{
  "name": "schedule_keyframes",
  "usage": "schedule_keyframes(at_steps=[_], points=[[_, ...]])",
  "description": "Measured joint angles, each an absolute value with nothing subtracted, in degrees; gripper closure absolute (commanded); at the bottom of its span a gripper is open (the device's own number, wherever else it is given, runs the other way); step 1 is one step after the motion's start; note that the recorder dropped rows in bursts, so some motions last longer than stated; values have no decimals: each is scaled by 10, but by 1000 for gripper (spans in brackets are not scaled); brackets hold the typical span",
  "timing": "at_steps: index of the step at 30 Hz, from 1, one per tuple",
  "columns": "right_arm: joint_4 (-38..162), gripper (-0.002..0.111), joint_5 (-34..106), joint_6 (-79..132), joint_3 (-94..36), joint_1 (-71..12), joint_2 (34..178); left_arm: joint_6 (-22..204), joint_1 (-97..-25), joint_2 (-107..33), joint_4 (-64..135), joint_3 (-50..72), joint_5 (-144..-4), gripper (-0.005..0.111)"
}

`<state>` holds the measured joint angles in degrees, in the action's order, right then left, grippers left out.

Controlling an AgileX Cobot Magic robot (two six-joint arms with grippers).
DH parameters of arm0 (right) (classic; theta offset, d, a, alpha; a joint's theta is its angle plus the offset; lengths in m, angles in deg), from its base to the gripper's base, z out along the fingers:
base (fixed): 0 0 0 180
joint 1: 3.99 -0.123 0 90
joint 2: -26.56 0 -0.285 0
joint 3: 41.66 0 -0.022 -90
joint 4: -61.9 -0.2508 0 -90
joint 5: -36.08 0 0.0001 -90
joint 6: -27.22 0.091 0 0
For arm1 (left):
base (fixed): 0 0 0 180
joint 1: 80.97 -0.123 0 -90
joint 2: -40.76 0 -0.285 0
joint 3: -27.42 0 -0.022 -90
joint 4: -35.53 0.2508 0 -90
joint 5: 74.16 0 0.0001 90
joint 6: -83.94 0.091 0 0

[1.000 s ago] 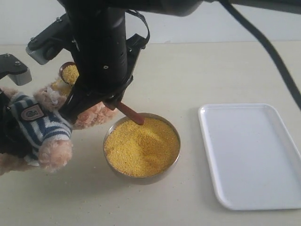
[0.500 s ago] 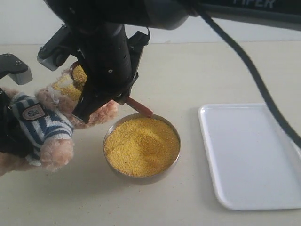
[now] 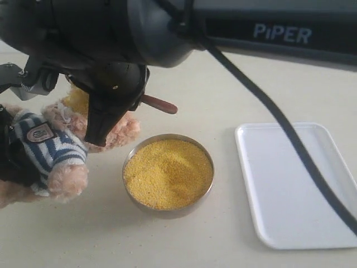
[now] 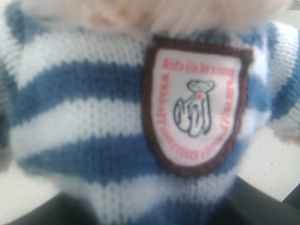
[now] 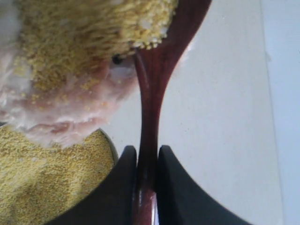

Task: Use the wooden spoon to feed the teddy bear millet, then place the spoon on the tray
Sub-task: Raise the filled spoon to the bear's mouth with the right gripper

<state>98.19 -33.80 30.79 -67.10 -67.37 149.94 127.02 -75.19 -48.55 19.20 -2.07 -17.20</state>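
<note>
The right end effector (image 5: 146, 154) clamped the handle of the wooden spoon (image 5: 151, 93), whose bowl was tipped at the muzzle of the teddy bear (image 5: 65, 108), where millet lay spilled over the face.

Glossy wooden spoon (image 5: 149, 108), fluffy teddy bear (image 3: 66, 180)
</note>
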Motion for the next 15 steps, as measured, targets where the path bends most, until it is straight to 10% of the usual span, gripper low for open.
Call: schedule_keyframes(at_steps=[15], points=[[1078,109,-338,309,-662,-705,1499,1255,-752,-486,186,-21,-191,103]])
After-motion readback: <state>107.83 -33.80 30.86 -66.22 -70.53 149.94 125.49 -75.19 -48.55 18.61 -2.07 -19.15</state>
